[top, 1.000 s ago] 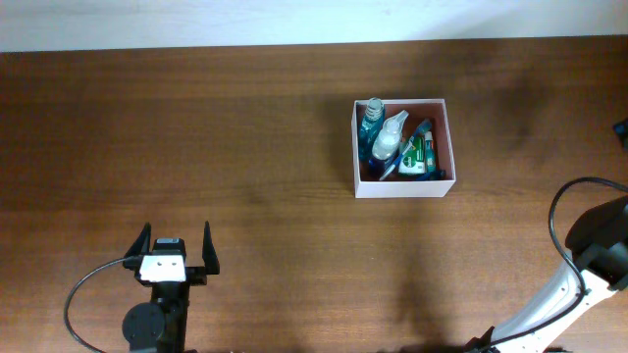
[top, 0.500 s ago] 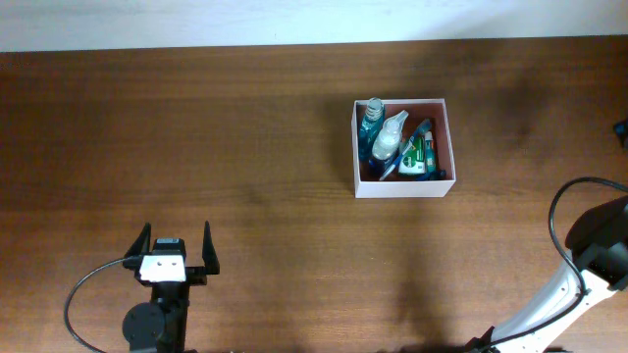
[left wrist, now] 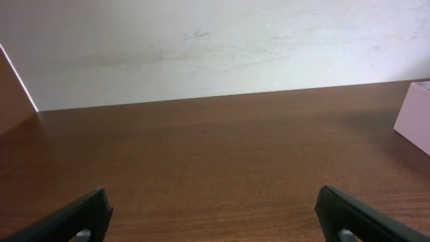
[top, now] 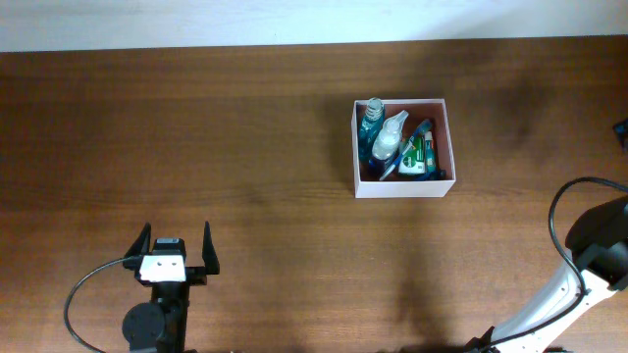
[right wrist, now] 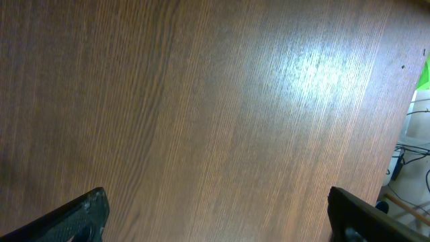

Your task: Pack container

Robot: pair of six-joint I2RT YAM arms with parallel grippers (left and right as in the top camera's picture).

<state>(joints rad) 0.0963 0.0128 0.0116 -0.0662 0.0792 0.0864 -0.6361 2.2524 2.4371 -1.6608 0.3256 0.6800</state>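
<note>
My left pincer (top: 177,238) and right pincer (right wrist: 218,215) hung wide apart and empty, well away from the container (top: 402,188) sitting far-right on the tabletop (top: 245,147) with toiletries (top: 391,145) inside; packing looked finished, so best to park clear, no bumping it.

A dark brown wood-grain table (top: 245,147) is bounded at its far edge by a scuffed white wall (left wrist: 215,47), and a bright glare (right wrist: 322,67) is noted on its surface.

The container (top: 402,187) holds toiletries (top: 390,145) (bottles mostly); left hand (top: 177,238), jaws wide, sits well apart.
</note>
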